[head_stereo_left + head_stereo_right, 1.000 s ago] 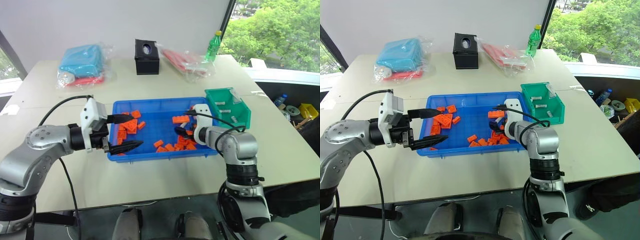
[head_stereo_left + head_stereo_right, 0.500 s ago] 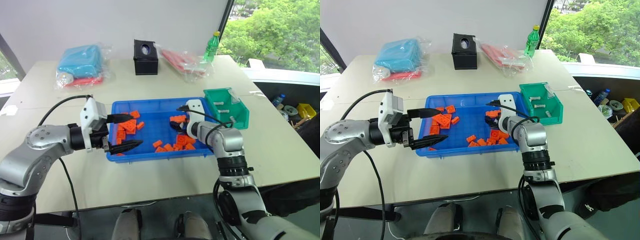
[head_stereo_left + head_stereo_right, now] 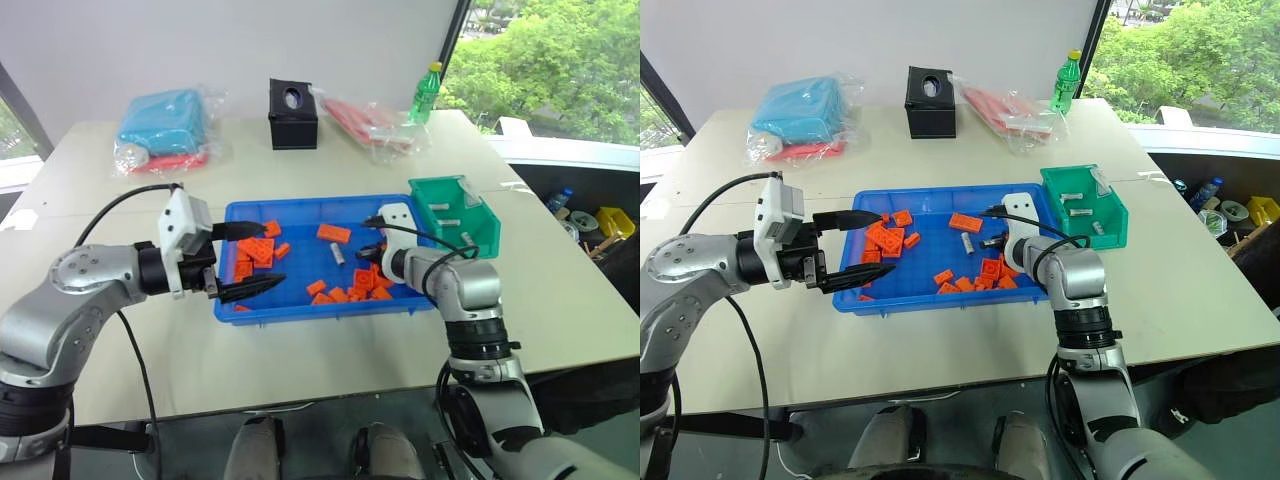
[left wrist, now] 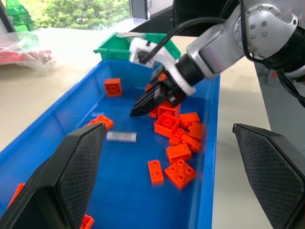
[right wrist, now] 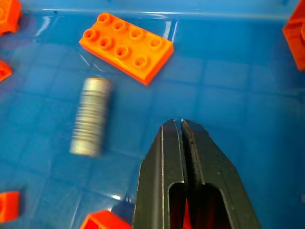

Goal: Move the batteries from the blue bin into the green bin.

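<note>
The blue bin [image 3: 320, 312] lies mid-table with orange bricks [image 3: 356, 287] scattered in it. One silver battery [image 3: 338, 254] lies bare on its floor, also seen in the right wrist view as a ribbed battery [image 5: 90, 117] beside a flat orange brick [image 5: 126, 46]. My right gripper [image 3: 372, 253] is shut and empty, its tip just right of that battery and apart from it. The green bin [image 3: 480, 235] stands at the blue bin's right end and holds a few batteries [image 3: 1080, 212]. My left gripper [image 3: 272, 257] hovers open over the blue bin's left end, holding nothing.
At the back of the table are a black box [image 3: 293, 100], a green bottle [image 3: 427, 92], a light-blue item wrapped in clear plastic [image 3: 165, 120] and a red item in a plastic bag [image 3: 375, 122]. The table edge runs close in front of the blue bin.
My right gripper has gone from open to shut over the brick pile. The flat orange brick has slid left, and a battery now lies uncovered beside the tip. The left gripper has held still.
</note>
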Motion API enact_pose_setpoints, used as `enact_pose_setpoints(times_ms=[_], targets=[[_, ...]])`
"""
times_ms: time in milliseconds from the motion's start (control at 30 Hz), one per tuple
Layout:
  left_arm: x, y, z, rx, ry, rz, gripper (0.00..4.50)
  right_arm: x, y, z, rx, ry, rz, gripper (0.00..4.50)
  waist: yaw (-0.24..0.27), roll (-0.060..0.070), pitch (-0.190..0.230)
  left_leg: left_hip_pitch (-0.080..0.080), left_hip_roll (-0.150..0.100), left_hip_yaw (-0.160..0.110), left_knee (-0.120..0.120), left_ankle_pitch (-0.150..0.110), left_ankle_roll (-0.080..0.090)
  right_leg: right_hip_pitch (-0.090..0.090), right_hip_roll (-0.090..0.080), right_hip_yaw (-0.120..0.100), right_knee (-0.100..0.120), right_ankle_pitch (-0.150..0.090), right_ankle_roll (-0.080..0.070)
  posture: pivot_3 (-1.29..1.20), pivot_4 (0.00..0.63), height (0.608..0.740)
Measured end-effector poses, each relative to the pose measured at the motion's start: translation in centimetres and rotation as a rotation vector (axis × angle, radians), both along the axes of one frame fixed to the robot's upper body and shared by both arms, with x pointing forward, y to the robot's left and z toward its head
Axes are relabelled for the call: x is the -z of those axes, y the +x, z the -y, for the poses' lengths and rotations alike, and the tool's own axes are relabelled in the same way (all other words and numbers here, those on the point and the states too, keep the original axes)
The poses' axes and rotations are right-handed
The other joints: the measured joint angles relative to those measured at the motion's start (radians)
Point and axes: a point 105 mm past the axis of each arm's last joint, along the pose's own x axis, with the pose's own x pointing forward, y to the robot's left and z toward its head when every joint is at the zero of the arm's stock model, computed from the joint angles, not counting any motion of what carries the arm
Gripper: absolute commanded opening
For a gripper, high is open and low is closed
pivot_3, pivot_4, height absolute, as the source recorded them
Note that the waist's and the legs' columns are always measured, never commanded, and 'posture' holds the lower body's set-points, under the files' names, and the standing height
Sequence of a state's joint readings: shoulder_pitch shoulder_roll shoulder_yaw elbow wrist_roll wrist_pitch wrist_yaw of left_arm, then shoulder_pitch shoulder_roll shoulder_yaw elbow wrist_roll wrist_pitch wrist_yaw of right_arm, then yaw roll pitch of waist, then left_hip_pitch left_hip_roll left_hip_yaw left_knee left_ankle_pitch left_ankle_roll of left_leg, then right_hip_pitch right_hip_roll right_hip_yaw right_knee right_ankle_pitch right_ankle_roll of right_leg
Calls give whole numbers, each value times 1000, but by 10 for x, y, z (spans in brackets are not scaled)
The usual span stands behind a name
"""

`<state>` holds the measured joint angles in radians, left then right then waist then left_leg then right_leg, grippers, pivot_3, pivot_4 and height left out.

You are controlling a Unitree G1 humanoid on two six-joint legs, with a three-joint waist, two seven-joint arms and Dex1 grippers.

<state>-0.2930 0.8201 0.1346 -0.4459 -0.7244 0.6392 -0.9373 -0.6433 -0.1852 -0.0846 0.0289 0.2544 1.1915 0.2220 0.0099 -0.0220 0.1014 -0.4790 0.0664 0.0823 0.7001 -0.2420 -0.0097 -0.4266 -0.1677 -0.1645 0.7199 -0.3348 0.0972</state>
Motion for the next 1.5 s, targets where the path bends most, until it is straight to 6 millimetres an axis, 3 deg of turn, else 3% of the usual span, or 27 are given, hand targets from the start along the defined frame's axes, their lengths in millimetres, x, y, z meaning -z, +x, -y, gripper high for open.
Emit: enact_pose_setpoints(times_ms=[67,167,267,400,533,733,1000,1100,1167,1200,1500], targets=[[0,1,-1,-1,2,-1,4500,-16,6,11,28,12,37,135,0,1,0,0,0,0,0,0,0,0,0,0,0,0,0,0,150,630],[-2,3,0,2,-2,19,4500,-39,7,11,23,25,102,883,-1,0,0,0,0,0,-1,0,0,0,0,0,0,0,0,0,150,630],[-3,2,2,11,-9,23,4500,-40,0,-8,-49,38,96,2347,-5,0,0,0,0,0,-1,0,0,-1,0,0,0,0,0,0,150,630],[-3,2,2,17,-5,22,4500,-41,-18,-59,-288,37,107,2347,-14,0,0,0,0,0,-1,0,0,-1,0,0,0,0,0,0,150,630],[4,-2,-9,-7,32,-9,4500,-23,-35,-102,-503,-12,90,2347,-20,0,0,0,0,0,-1,0,0,-1,0,0,0,0,0,0,150,630],[15,-12,-43,-106,100,-63,4500,5,-27,-122,-558,-76,68,2347,-20,0,0,-1,1,0,-1,0,0,-2,0,0,0,0,0,0,150,630],[11,-20,-54,-164,111,-38,4500,4,-26,-151,-629,-70,114,2347,-19,0,0,-1,1,0,-1,-1,-2,-2,0,0,0,0,0,0,150,630],[11,-22,-55,-175,116,-36,4500,1,-26,-154,-638,-65,127,3172,-20,0,0,-1,1,0,-1,-1,-2,-2,0,0,0,0,0,0,150,630],[13,-24,-55,-180,117,-43,4500,1,-25,-154,-637,-71,131,4186,-20,0,0,-1,1,0,-1,-1,-2,-3,0,0,0,0,0,0,150,630],[13,-25,-55,-184,116,-48,4500,0,-25,-154,-639,-75,132,4483,-20,0,0,-1,1,0,-1,-1,-2,-3,0,0,0,0,0,0,150,630],[8,-24,-56,-200,106,-30,4500,0,-28,-163,-641,-35,100,4483,-20,0,0,0,1,0,-1,-2,-3,-3,0,0,0,0,0,0,150,630]])
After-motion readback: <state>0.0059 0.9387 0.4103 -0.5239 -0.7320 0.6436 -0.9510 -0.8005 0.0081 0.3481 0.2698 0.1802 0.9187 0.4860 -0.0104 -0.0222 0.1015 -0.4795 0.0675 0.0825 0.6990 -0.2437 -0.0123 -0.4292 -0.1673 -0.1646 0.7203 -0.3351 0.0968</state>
